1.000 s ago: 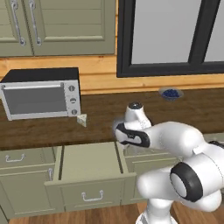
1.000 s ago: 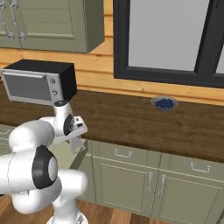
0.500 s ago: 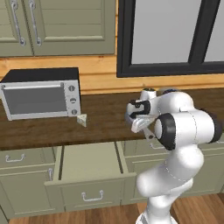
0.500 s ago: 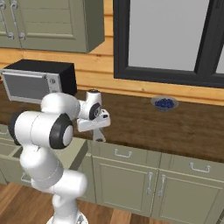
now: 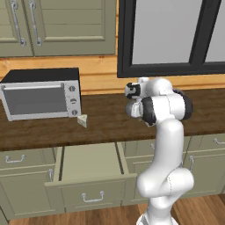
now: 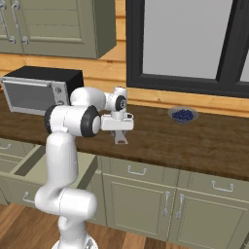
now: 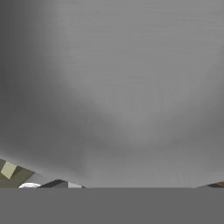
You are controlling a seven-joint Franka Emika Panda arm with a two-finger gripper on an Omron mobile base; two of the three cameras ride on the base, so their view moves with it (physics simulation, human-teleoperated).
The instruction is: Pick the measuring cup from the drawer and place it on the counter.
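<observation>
The grey metallic measuring cup point(image 6: 120, 139) hangs just above the dark brown counter point(image 6: 209, 141), with my gripper point(image 6: 119, 133) shut on it and pointing down. Up close in the hand view, the cup's grey metal point(image 7: 113, 87) covers almost the whole picture and hides my fingertips. In the left base view my own arm hides the gripper. The wide olive-green drawer point(image 5: 90, 190) stands pulled out below the counter point(image 5: 105, 125), left of the arm, and its pale beige inside shows nothing in it.
A silver toaster oven point(image 5: 41, 94) stands at the counter's left, with a pale yellow wedge point(image 5: 82, 120) beside it. A small blue-filled bowl point(image 6: 183, 115) sits further right near the wall. Closed cabinet doors point(image 6: 141, 204) run below the counter.
The arm has swung up and to the right, from beside the open drawer to over the counter, carrying the cup with it. The drawer has stayed open.
</observation>
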